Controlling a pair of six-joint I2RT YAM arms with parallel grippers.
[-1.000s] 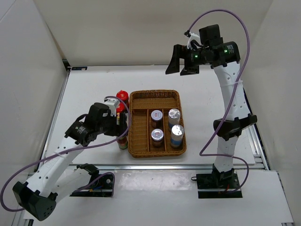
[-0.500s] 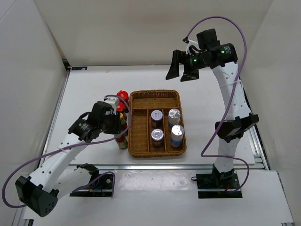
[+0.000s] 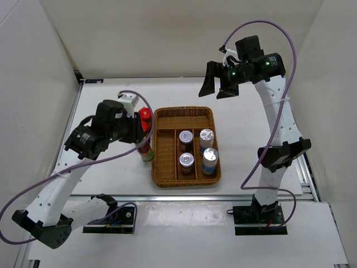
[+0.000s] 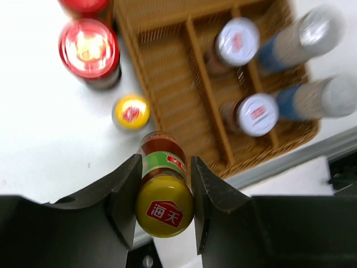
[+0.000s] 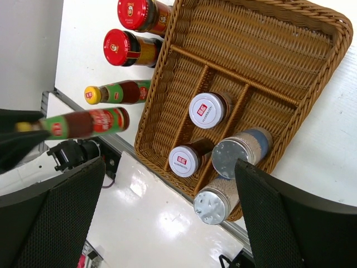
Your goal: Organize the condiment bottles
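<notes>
- A yellow-capped bottle (image 4: 164,207) is pinched near its cap by the left gripper (image 4: 164,192) and held aloft left of the wicker tray (image 4: 167,61).
- The second yellow-capped bottle (image 4: 130,111) and two red-lidded jars (image 4: 89,47) are stood just left of the tray.
- Two white-topped jars (image 4: 237,42) are kept in its middle compartment, and two silver-topped jars (image 4: 319,25) in its right one.
- The right gripper (image 3: 217,84) is held high above the tray's far edge, jaws spread.

Bright, even light; glare whitens a red jar lid (image 4: 89,47); left wrist view slightly blurred.
</notes>
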